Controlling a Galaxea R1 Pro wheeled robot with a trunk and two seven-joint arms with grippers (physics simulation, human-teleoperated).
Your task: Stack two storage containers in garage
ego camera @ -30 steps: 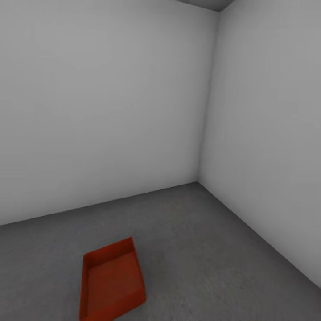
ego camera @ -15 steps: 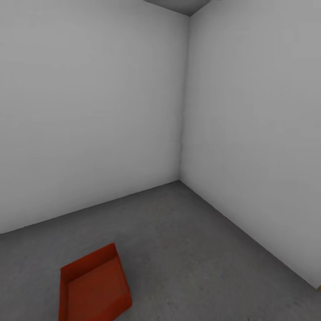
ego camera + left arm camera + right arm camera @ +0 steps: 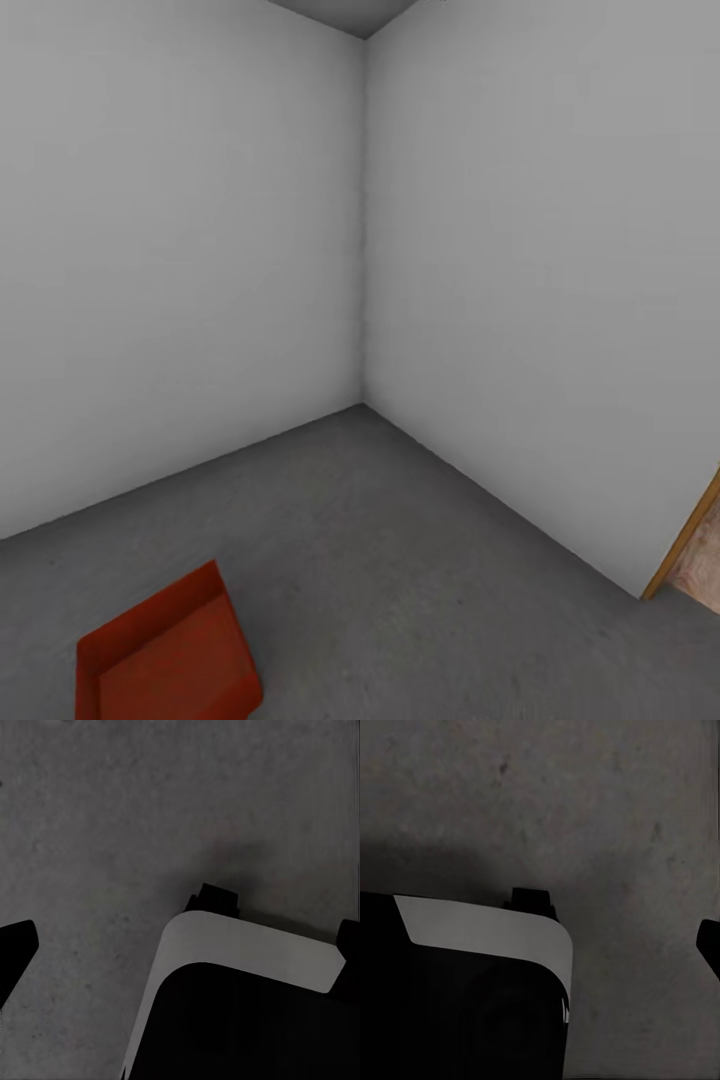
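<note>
- One red-orange rectangular open-top plastic storage container (image 3: pixel 165 660) sits flat on the dark grey matte concrete-like floor (image 3: pixel 420 560), at lower left of the head view; its near end is cut by the frame edge.
- Container's long axis is skewed relative to the walls; one corner points toward the room corner. Interior looks empty, smooth walls.
- It stands well apart from both walls, with bare floor all around the visible part.
- Room: two plain pale grey walls (image 3: pixel 180 250) meet in a vertical corner near mid-frame; a sliver of darker ceiling (image 3: pixel 345 10) shows at the top.
- At the right edge, low down, a tan wooden door frame edge (image 3: pixel 685 540) ends the right-hand wall, with lighter wood-toned surface beyond it.
- Left wrist view: grey floor (image 3: pixel 112 817) below, plus a robot body part with a pale grey rounded band over black (image 3: pixel 247 952). Dark finger tips (image 3: pixel 15 945) show at the frame sides; left jaws state: cannot tell.
- Right wrist view: same floor (image 3: pixel 607 802), similar pale-banded black robot part (image 3: pixel 487 926), one dark tip (image 3: pixel 711 941) at the frame edge; right jaws state: cannot tell.
</note>
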